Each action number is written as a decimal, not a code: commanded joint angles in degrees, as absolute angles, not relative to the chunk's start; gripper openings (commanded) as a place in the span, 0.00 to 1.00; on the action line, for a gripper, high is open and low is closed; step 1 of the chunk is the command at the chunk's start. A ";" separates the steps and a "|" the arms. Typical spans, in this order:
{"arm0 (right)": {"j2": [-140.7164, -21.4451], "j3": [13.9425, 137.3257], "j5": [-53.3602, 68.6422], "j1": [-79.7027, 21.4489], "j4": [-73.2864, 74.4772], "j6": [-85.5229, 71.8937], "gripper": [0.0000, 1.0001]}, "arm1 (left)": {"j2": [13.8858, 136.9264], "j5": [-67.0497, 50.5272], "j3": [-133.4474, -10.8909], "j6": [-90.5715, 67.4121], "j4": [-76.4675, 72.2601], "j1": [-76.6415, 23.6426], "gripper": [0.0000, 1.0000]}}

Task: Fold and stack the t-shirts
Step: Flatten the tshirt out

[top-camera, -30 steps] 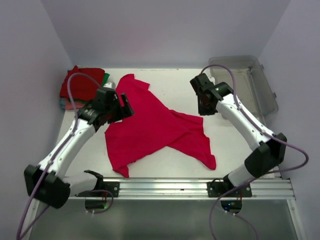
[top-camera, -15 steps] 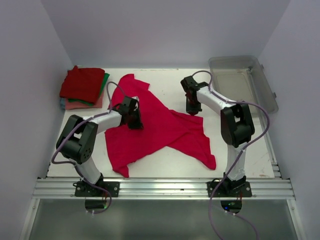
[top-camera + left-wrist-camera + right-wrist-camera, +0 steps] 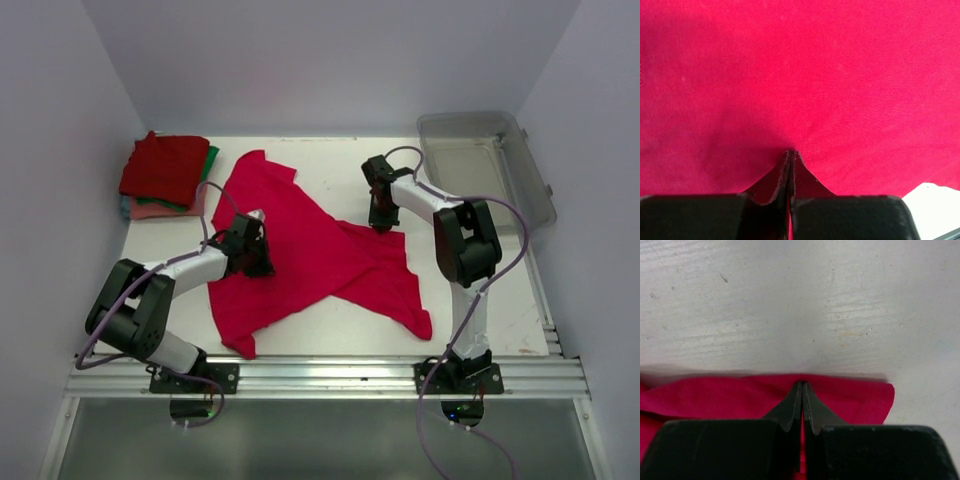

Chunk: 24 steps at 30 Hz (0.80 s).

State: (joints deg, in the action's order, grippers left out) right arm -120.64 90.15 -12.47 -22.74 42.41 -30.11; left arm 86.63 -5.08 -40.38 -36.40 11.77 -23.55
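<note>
A crimson-pink t-shirt (image 3: 320, 250) lies crumpled and spread across the middle of the table. My left gripper (image 3: 262, 266) is down on the shirt's left part. In the left wrist view its jaws (image 3: 791, 152) are shut, and the cloth (image 3: 840, 75) puckers at their tips. My right gripper (image 3: 380, 224) is at the shirt's far right edge. The right wrist view shows it (image 3: 802, 384) shut on the hem of the cloth (image 3: 715, 395). At the back left stands a stack of folded t-shirts, dark red (image 3: 165, 165) on top, green (image 3: 211, 158) and salmon pink (image 3: 170, 208) under it.
A clear grey plastic bin (image 3: 490, 165) stands at the back right, just behind the right arm. White table (image 3: 790, 300) shows beyond the shirt's hem. Purple walls close in the left, back and right sides.
Both arms came down from above the table onto the crimson shirt and their jaws went from open to shut. The left gripper then slid a little toward the near left.
</note>
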 commanded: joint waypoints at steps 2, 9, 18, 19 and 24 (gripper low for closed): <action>-123.22 87.80 -12.47 -22.41 40.34 -33.31 0.00 | 86.31 -2.81 -36.74 -35.68 11.52 -23.47 0.00; -131.12 96.92 -18.54 -21.27 43.32 -33.66 0.00 | 86.75 -2.46 -34.02 -34.98 10.72 -23.47 0.00; -143.17 117.06 -21.80 -17.23 50.01 -33.57 0.00 | 81.31 -1.32 -29.88 -34.98 12.83 -23.47 0.00; -143.26 117.68 -23.02 -16.79 50.18 -33.66 0.00 | 80.78 -0.88 -29.88 -34.98 13.88 -23.47 0.00; -144.05 121.98 -25.83 -13.36 50.10 -35.50 0.00 | 79.28 -1.23 -29.88 -34.89 15.47 -23.47 0.00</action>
